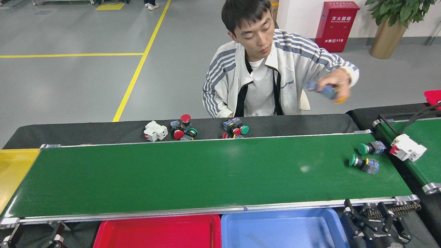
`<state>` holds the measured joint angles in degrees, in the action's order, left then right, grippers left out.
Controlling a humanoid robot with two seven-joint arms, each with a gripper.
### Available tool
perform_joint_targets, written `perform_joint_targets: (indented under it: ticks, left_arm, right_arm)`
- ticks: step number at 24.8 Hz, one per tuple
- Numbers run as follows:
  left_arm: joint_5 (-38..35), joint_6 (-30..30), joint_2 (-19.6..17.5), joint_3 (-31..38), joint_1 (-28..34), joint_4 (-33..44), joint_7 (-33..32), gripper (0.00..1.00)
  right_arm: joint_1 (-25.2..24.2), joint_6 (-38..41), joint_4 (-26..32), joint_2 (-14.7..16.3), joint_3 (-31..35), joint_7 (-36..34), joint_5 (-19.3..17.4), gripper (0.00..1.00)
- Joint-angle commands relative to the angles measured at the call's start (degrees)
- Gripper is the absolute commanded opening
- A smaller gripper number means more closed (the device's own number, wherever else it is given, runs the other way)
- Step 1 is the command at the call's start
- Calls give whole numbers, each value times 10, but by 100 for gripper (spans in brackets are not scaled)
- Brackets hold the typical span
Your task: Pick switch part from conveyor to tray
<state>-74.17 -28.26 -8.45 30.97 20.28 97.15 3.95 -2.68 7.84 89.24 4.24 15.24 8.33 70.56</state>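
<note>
Lying on the conveyor (206, 172) near its right end are two green-capped switches (363, 164), apart; small, rigid, likely light, best pinched across the blocky body, not the round cap. Right gripper (373, 229) is waiting low, fingers spread, empty; left gripper (55, 237) barely showing, state unclear. Red tray (155, 232) and blue tray (282, 229) are sitting below.

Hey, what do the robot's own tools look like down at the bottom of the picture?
The right tool is black, built from angular linked bars with small silver fittings and white lettering on its body. Of the left tool only dark bars with pale metal tips show at the frame's lower edge. No cables to either are visible.
</note>
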Motion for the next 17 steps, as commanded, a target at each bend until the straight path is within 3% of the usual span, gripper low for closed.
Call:
perform_joint_targets:
  ticks: [1,9,17]
  left_arm:
    - [3,-1,-9,3,-1,8,2,100]
    - [3,-2,-9,-2,-1,9,2,100]
    - [3,-2,-9,-4,-1,8,1,100]
  right_arm:
    - [19,-9,-7,7,-1,9,3,98]
    - [61,-12,-56,8,-16,10,10,97]
    - [134,-36,-138,19,-70,10,48,96]
